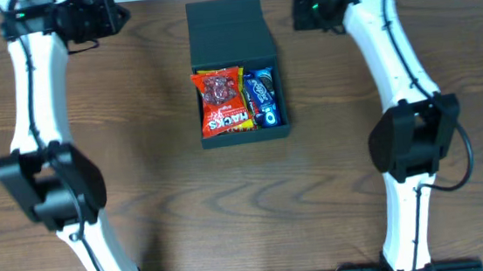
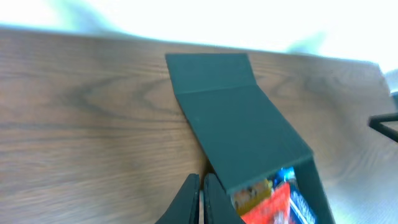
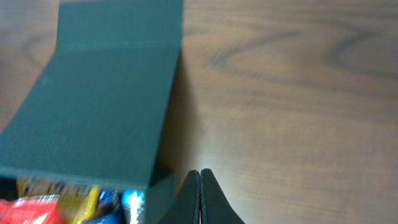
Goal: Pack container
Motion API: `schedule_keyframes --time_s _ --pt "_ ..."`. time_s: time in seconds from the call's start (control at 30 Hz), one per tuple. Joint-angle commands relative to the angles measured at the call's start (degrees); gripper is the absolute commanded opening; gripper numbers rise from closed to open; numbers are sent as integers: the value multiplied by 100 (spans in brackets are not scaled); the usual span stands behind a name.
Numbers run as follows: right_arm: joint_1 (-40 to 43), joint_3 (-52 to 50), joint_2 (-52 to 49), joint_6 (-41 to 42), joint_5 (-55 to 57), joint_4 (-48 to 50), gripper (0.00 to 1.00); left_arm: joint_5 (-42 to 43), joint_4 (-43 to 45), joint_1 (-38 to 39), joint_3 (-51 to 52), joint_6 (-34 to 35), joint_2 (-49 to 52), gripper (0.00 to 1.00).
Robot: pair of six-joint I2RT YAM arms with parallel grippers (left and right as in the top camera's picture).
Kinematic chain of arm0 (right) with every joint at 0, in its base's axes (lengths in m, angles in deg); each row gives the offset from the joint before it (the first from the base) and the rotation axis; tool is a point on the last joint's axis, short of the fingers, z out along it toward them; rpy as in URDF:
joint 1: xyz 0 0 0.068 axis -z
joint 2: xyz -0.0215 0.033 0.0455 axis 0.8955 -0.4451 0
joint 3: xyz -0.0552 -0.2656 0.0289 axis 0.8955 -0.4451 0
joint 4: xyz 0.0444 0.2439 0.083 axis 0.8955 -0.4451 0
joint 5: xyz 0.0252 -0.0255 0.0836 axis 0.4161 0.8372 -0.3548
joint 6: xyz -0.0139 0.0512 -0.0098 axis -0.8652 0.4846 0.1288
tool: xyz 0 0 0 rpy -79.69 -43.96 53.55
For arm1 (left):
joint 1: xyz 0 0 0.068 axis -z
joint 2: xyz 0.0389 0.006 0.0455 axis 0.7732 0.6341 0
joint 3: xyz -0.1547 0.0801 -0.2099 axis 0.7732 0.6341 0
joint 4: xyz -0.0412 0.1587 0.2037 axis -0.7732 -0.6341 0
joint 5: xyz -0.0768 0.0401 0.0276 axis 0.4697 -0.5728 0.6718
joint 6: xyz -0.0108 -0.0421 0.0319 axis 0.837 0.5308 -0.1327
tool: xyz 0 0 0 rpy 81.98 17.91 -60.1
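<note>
Container [image 1: 244,137] seen at 12 o'clock on counter [image 1: 158,187], lid [image 1: 227,30] flapped open, snacks [image 1: 223,102] inside. Judged stiff, light; lid's far edge is to be gripped. Left claw [image 2: 200,180] and right claw [image 3: 200,175] pinched closed, empty.

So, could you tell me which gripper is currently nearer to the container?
Right, by a little. The right gripper, shut, sits just right of the container; the left gripper, also shut, sits left of it, slightly farther away.
</note>
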Motion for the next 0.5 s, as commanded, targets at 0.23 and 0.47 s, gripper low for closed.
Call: schedule_keyframes --time_s 0.23,0.47 --pt "710 4 -1429 326 -2531 1213 1 608 1755 619 -33 3263 1709 6" --pt "564 4 -1751 321 -2820 1440 1 321 1574 767 -33 3740 1893 6"
